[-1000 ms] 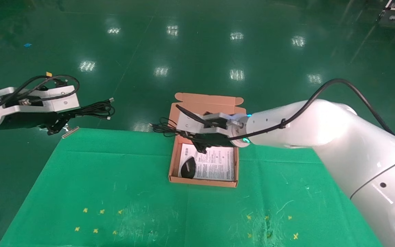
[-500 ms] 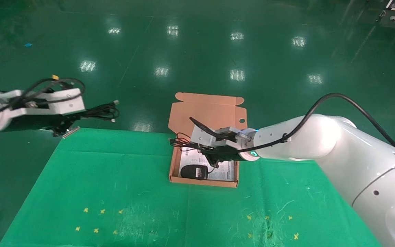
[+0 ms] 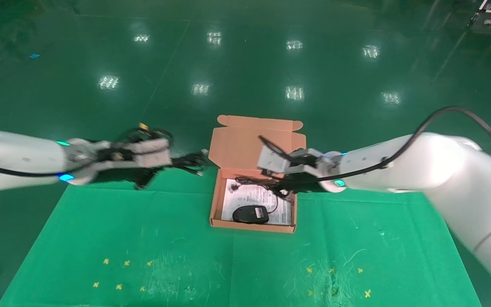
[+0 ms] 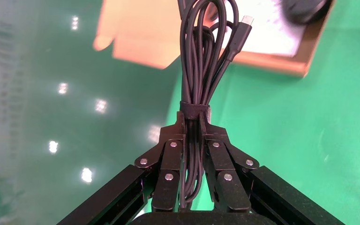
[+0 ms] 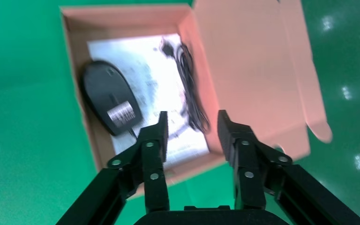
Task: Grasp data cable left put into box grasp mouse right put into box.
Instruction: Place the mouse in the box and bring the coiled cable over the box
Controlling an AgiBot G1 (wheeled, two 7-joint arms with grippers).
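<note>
From the head: the box holds the mouse, lying rightward of the left gripper. Left wrist: jaws clamp the data cable, its length aimed boxward. Right wrist: right gripper hangs spread, empty

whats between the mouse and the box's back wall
In the right wrist view, the mouse's own thin cord lies on the white sheet between them.
</note>
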